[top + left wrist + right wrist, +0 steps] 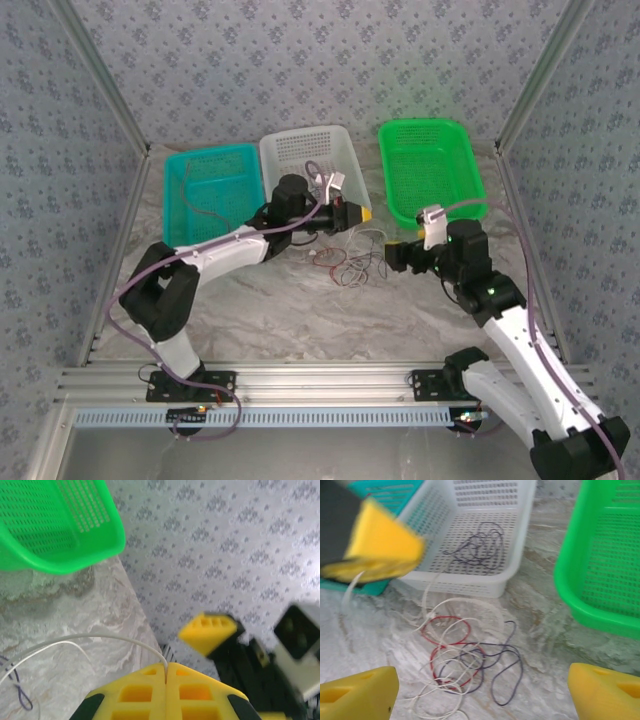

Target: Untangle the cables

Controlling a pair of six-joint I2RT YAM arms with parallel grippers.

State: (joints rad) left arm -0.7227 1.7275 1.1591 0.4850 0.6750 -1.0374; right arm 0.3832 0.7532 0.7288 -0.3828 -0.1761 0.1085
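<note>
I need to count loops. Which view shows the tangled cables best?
The right wrist view: the tangled cables lie close, red, purple and whitish loops distinct. The top external view shows them tiny; the left wrist view, one whitish strand in the shut left claw.

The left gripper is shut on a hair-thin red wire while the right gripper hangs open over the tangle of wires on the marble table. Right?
Not quite. The hair-thin wire in the shut left gripper is whitish, not red, as the left wrist view shows; the right gripper does hang open over the tangle.
</note>
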